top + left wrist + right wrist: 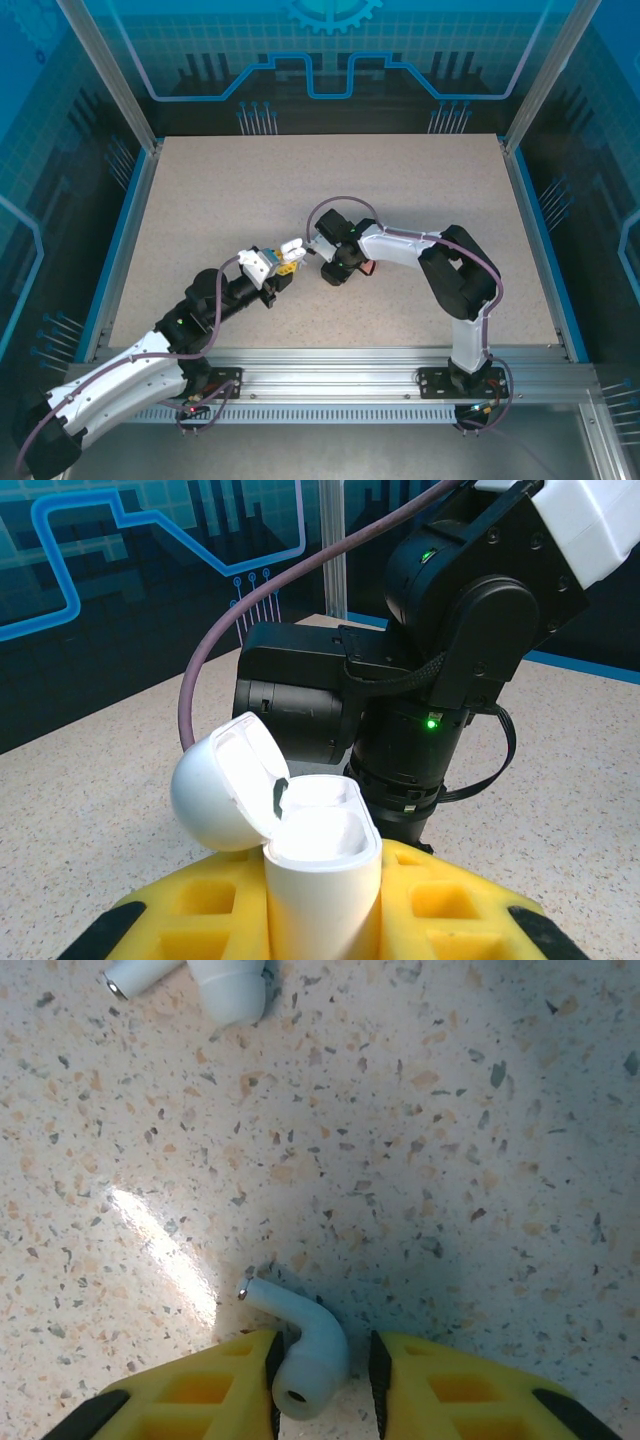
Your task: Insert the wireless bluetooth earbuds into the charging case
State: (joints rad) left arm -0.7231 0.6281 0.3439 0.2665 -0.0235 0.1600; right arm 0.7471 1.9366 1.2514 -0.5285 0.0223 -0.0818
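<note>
My left gripper [322, 905] is shut on a white charging case [322, 880], held upright between the yellow fingers [205, 910] with its lid [215, 792] flipped open to the left. In the top view the case [291, 247] is left of centre. My right gripper [325, 1365] points down at the table. A white earbud [305, 1352] lies between its fingers, stem pointing up-left. The left pad touches the bud and a narrow gap shows at the right pad. A second white earbud [215, 985] lies farther off on the table.
The right arm's black wrist [440, 660] hangs close behind the open case. A small pink thing [368, 267] shows at the right wrist. Metal rails and blue walls frame the table.
</note>
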